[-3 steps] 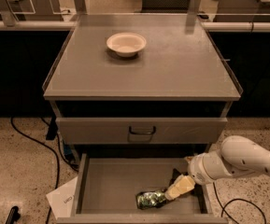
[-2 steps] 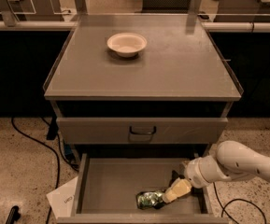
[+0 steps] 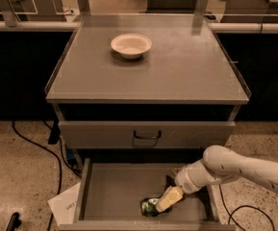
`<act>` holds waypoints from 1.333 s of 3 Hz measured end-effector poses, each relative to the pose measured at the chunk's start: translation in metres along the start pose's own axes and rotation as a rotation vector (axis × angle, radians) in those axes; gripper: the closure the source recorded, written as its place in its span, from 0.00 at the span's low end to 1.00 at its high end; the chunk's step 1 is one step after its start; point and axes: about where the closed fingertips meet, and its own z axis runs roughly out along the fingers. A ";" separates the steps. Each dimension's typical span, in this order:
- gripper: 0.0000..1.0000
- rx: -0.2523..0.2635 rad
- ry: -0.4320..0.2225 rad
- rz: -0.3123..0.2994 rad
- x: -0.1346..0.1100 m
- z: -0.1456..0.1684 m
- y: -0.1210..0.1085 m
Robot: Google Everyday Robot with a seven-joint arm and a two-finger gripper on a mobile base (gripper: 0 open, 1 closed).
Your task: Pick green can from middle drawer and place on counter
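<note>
The green can (image 3: 149,207) lies on its side on the floor of the open middle drawer (image 3: 114,191), near the front centre. My gripper (image 3: 166,200) reaches down into the drawer from the right on its white arm (image 3: 234,167). It sits right against the can's right side, its cream tip overlapping the can. The counter (image 3: 177,66) is the grey top of the cabinet above.
A cream-white bowl (image 3: 131,45) stands on the counter at the back left. A shut drawer front with a dark handle (image 3: 146,134) is above the open drawer. Black cables (image 3: 37,146) and a white paper (image 3: 67,203) lie on the speckled floor to the left.
My arm and gripper have moved left and slightly down, closing in on the can. The can has stayed where it lay.
</note>
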 end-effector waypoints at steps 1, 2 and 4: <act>0.00 -0.004 0.001 -0.002 -0.001 0.002 0.001; 0.00 0.022 0.003 0.004 0.003 0.004 0.004; 0.00 0.031 -0.007 -0.028 0.014 0.042 0.008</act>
